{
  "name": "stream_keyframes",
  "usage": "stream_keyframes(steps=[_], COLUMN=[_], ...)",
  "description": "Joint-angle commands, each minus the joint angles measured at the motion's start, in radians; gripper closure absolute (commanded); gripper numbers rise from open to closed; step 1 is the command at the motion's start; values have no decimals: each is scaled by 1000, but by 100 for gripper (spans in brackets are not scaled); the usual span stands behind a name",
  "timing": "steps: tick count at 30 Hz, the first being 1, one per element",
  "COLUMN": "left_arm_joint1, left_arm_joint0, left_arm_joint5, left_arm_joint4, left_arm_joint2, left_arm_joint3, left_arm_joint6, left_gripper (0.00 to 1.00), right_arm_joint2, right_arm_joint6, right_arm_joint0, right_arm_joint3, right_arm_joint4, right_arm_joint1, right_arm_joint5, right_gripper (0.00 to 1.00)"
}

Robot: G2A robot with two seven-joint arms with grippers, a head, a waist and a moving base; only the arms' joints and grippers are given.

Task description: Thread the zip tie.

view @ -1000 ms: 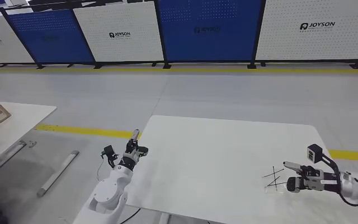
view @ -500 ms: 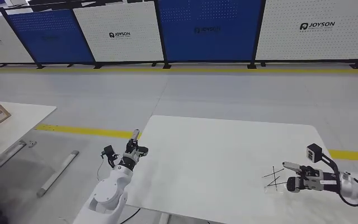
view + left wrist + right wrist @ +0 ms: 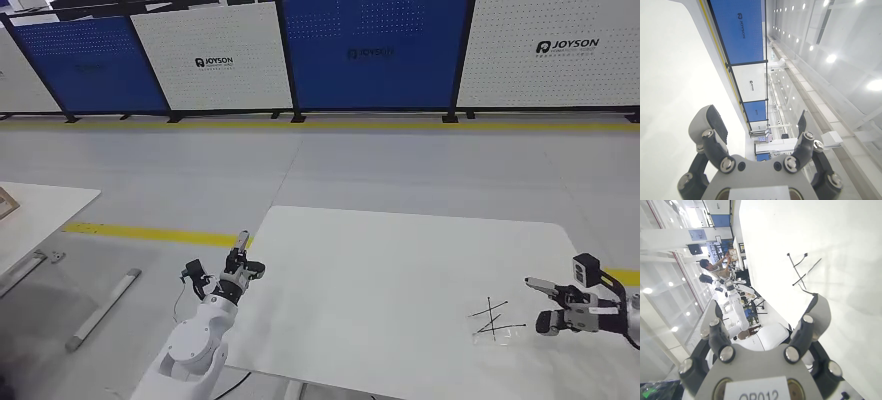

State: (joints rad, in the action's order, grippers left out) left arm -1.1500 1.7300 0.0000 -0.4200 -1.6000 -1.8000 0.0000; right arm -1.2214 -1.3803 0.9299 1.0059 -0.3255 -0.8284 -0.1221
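Black plastic zip ties (image 3: 489,318) (image 3: 798,272), loose; right gripper (image 3: 535,303) (image 3: 765,301), released, backed off to their three o'clock; left gripper (image 3: 243,250) (image 3: 759,115) released; pickup pending.

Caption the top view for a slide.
Open right pincer near crossed black zip ties on white table; left pincer at the opposite edge.

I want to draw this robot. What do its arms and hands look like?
The arms are white and rounded, with black wrists. The left hand and right hand match: a silver-grey plate with a white sticker, black links, round bolts, and two grey fingers with black ribbed pads. A black cable loops beside the left wrist.
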Motion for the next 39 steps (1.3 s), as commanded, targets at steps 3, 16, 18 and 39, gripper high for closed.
stream_keyframes(steps=[3, 16, 18, 39], left_arm_joint1=[0, 0, 0, 0], left_arm_joint0=[0, 0, 0, 0], left_arm_joint5=[0, 0, 0, 0], left_arm_joint4=[0, 0, 0, 0], left_arm_joint2=[0, 0, 0, 0], left_arm_joint3=[0, 0, 0, 0], left_arm_joint6=[0, 0, 0, 0], left_gripper=[0, 0, 0, 0], right_arm_joint2=[35, 41, 32, 121], right_arm_joint6=[12, 29, 26, -10], right_arm_joint0=[-28, -24, -16, -58], right_arm_joint3=[-40, -13, -18, -36], right_arm_joint4=[22, 60, 74, 163], right_arm_joint1=[-10, -9, -4, -1], right_arm_joint5=[0, 58, 112, 256], right_gripper=[0, 0, 0, 0])
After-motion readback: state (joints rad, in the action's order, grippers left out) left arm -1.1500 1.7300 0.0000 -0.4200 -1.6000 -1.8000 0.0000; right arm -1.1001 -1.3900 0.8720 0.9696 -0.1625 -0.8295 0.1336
